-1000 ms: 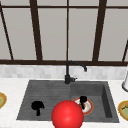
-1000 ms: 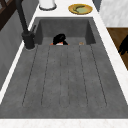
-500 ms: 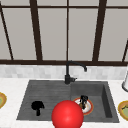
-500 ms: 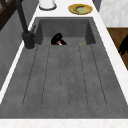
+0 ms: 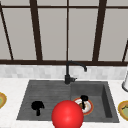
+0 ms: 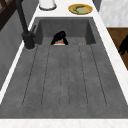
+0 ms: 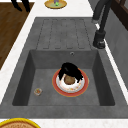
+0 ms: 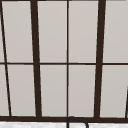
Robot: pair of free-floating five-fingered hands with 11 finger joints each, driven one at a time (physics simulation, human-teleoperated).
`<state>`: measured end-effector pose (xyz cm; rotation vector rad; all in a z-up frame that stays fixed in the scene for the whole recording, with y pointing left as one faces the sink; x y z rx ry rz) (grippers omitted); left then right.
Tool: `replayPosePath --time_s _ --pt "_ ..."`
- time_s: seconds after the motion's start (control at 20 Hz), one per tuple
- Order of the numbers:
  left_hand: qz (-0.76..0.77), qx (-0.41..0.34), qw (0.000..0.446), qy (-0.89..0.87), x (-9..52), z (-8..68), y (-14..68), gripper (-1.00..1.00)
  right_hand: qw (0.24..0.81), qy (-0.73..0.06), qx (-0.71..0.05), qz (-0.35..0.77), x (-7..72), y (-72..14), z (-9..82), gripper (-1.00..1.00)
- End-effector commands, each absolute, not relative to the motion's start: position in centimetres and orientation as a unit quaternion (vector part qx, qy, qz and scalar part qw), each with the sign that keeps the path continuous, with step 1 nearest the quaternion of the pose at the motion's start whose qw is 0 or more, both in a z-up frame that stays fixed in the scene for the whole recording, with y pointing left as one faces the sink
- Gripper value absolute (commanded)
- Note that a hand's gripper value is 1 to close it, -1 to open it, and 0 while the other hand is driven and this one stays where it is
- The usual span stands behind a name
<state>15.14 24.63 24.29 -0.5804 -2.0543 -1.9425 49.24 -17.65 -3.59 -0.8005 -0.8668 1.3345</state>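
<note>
1. Reaching down into the basin, the right hand [image 7: 71, 70] curls its fingers over a small brown round lump [image 7: 69, 79].
2. The lump sits mid white, orange-rimmed plate [image 7: 62, 92]; it looks light and perhaps crumbly, best pinched at its sides.
3. The left hand [image 5: 37, 106] hovers off the counter's front edge, near the grey sink's [image 5: 45, 92] drainboard; whether its fingers are spread or closed cannot be told.

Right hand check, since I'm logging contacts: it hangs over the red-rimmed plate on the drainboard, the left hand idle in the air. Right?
Not quite. The plate lies on the floor of the sink basin, not on the drainboard; the right side view shows it. The right hand does hang over it, and the left hand hangs in the air in the front view.
</note>
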Motion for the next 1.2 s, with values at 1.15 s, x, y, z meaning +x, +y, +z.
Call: replayPosePath --time_s 1.15 --pt "-0.668 -0.199 0.127 -0.706 15.1 24.3 24.6 0.0 0.527 -0.505 -0.454 0.511 45.1 -17.2 9.8 -1.0"
